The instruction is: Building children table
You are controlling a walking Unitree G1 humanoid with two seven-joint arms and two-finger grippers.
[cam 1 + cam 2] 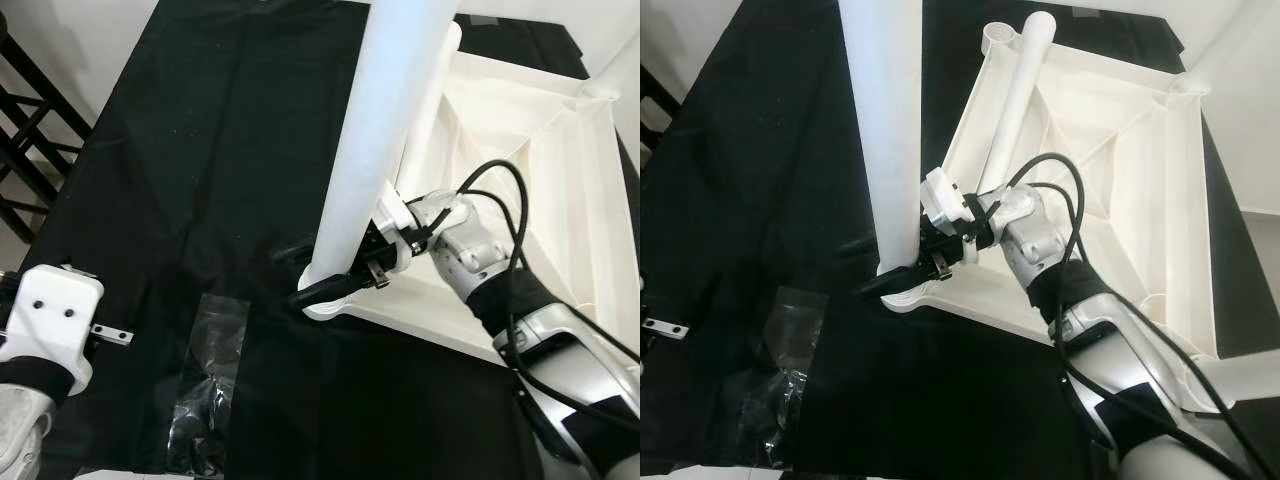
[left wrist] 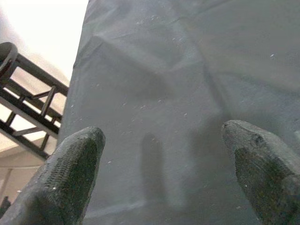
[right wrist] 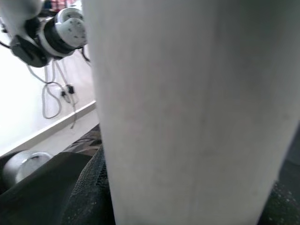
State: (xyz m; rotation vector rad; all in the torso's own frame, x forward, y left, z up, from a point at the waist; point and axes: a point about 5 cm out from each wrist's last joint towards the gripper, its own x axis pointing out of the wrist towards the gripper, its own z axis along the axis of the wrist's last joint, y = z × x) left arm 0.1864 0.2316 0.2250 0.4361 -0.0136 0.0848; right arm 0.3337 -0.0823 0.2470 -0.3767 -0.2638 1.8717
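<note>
The white tabletop (image 1: 1120,190) lies upside down on the black cloth (image 1: 200,150). A white leg (image 1: 375,140) stands in its near corner socket, pinched low by the right gripper (image 1: 335,283). It seems stiff, light and smooth, so a low grip suits. The left gripper (image 2: 161,173) is spread, holding nothing.

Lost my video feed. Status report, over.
Right gripper shut on upright white table leg, seated at tabletop corner. Left gripper open, idle over black sheet. Plastic bag nearby.
</note>
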